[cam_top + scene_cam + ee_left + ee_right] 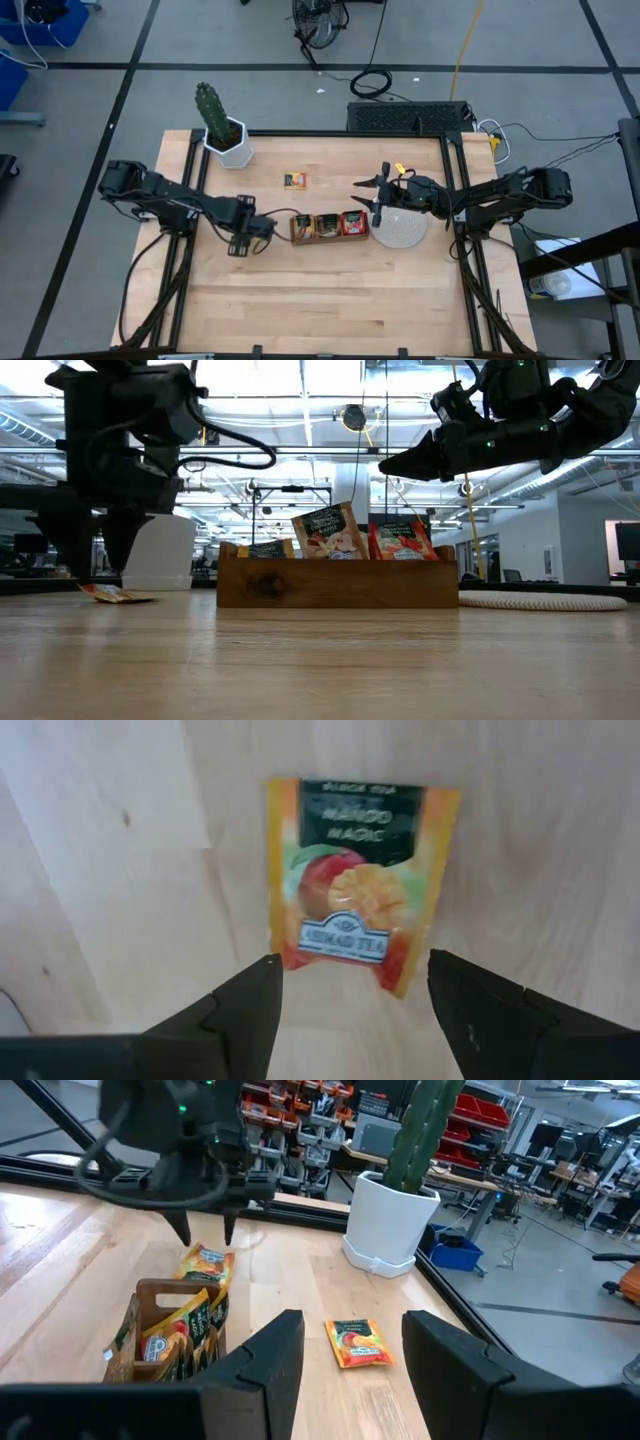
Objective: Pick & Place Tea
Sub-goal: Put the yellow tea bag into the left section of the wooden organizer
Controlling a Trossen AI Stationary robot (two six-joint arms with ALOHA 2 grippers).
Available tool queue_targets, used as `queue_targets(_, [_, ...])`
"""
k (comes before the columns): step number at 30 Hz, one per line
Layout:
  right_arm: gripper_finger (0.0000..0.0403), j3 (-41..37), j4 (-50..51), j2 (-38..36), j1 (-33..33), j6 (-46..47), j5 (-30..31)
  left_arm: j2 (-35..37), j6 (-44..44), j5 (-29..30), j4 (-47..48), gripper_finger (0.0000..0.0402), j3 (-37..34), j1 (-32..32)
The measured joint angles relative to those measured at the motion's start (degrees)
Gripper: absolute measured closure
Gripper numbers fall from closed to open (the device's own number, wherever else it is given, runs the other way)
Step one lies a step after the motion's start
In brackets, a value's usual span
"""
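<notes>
Flat yellow-orange mango tea sachet (352,880) down on the pale wooden table (320,300), just off the left end of the brown three-compartment wooden tray (330,227). Left gripper (355,995) right above it, dark fingers (245,1010) spread apart, one to either side of the sachet's near edge, gripping nothing. Same sachet (115,594) lying flat under the left gripper (95,565) in the low view, beside the tray (335,582).

More sachets standing upright in the tray: a tan one (330,532) in the middle, a red one (405,540) at the right end, a darker one (265,548) low at the left end. From above, all three compartments filled, red sachet (354,223) nearest the round whitish woven disc (400,230).

Another yellow-orange sachet (295,180) alone on the table, well apart from the tray toward the back edge; seen too (355,1342) between the right arm's own fingers (270,1355) in its wrist view.

Right gripper (372,192) raised in the air over the tray's right end and the disc, fingers parted, empty.

White hexagonal pot with a green cactus (222,130) at the back left corner of the table.
</notes>
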State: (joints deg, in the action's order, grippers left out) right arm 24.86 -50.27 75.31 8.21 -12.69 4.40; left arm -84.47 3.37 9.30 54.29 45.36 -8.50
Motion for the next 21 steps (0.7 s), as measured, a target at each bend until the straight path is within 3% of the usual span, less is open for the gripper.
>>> queue_targets(6, [0.0248,0.0,0.0,0.0,0.0,0.0,0.0,-0.6,1.7,0.7,-0.3,0.0154,0.1,-2.8])
queue_targets(16, [0.0248,0.0,0.0,0.0,0.0,0.1,0.0,-10.5,0.8,3.0,0.3,0.0154,0.4,-4.5])
queue_targets(21, [0.0248,0.0,0.0,0.0,0.0,0.2,0.0,-11.9,0.2,5.1,0.2,0.0154,0.4,-4.6])
